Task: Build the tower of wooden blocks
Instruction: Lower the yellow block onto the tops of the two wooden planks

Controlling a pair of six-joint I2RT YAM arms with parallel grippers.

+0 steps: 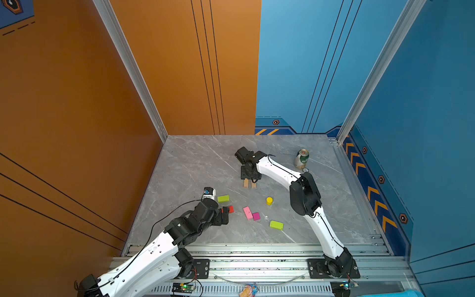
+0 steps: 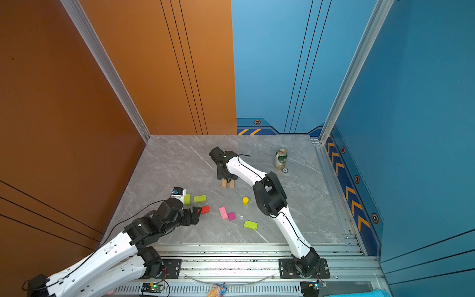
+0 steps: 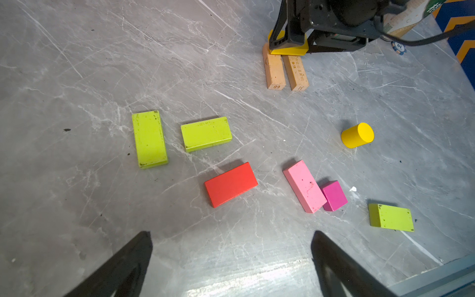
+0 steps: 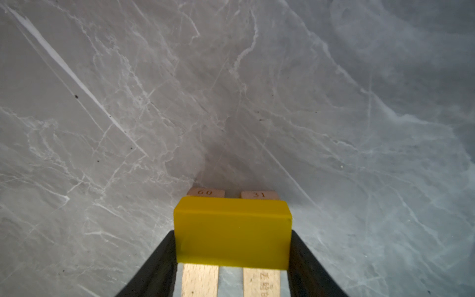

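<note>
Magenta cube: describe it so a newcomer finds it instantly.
Start on the grey marble table, toward its front edge. Find the long pale pink block; the magenta cube sits against its side, the only short, deep-pink piece there.

Table (image 3: 77, 77): grey marble-look slab, polished, with a glare streak right by the left claw (image 3: 231, 232), whose fingers (image 3: 123, 267) look like matt black plastic. Two tan bars (image 3: 274, 69) under the right claw (image 4: 232, 232): bare unpainted wood, grain visible, digits stamped on the ends. Yellow block (image 4: 232, 223) between that claw's matt black fingers: smooth satin paint. Ahead of the left claw: lime-green blocks (image 3: 149, 138) painted, chipped, dark specks; red-orange block (image 3: 231, 183) clean even matt paint; pink block (image 3: 304, 186) scuffed paint; magenta cube (image 3: 334, 195) and yellow cylinder (image 3: 357, 135) smooth paint. Can (image 1: 302, 159) beyond the right claw: printed metal, slight shine. Arm shells (image 1: 277, 169): glossy white plastic.
</note>
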